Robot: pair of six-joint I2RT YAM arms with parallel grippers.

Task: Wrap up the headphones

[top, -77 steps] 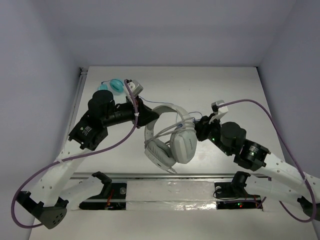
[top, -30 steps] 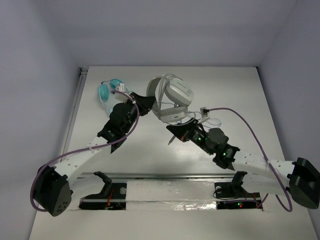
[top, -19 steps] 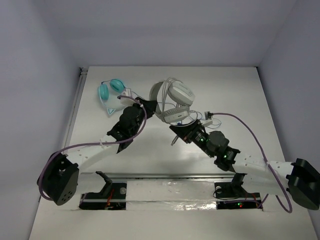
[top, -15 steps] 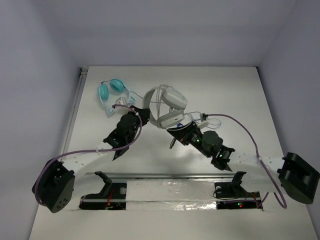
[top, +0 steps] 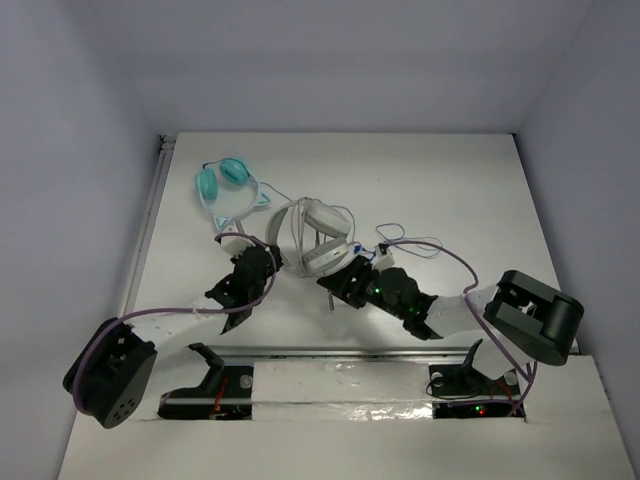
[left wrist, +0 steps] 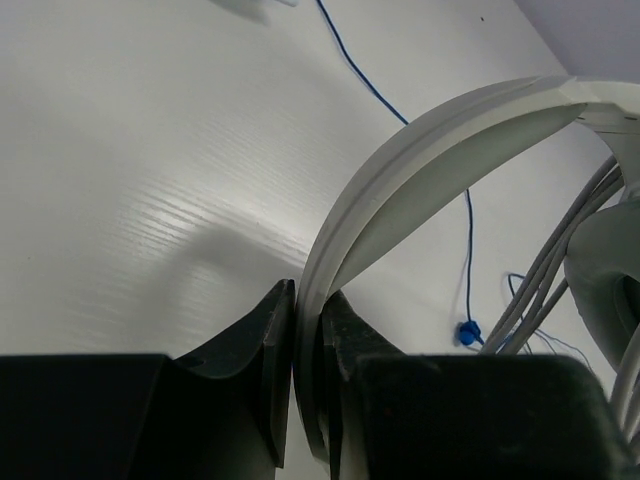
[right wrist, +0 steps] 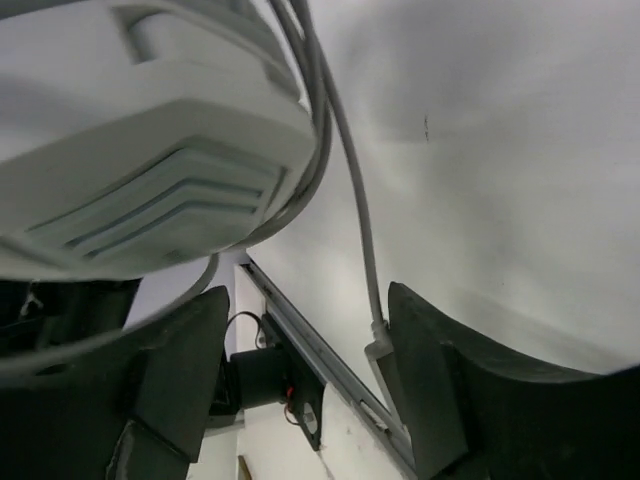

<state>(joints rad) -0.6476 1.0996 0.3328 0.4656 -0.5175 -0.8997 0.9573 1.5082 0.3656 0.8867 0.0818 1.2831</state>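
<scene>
The white-and-grey headphones [top: 315, 240] hang just above the middle of the table, their white cable wound around the cups. My left gripper [top: 268, 252] is shut on the headband [left wrist: 420, 150], which runs up from between the jaws of the left gripper [left wrist: 307, 300]. My right gripper [top: 338, 283] sits just under the near cup [right wrist: 140, 170]. In the right wrist view the right gripper [right wrist: 305, 370] stands open, gripping nothing. The loose end of the cable [right wrist: 352, 200] drops past the cup, and its plug [right wrist: 380, 345] lies against the inner face of the right finger [right wrist: 430, 380].
Small teal cat-ear headphones [top: 222, 180] lie at the back left; their thin blue cable [left wrist: 467, 250] trails right across the table. A metal rail [top: 350, 352] and the arm bases run along the near edge. White walls close in the table.
Both arms drew the headphones back from the far middle toward the near edge. The right gripper opened and let go of the cable. The left gripper stayed shut on the headband.
</scene>
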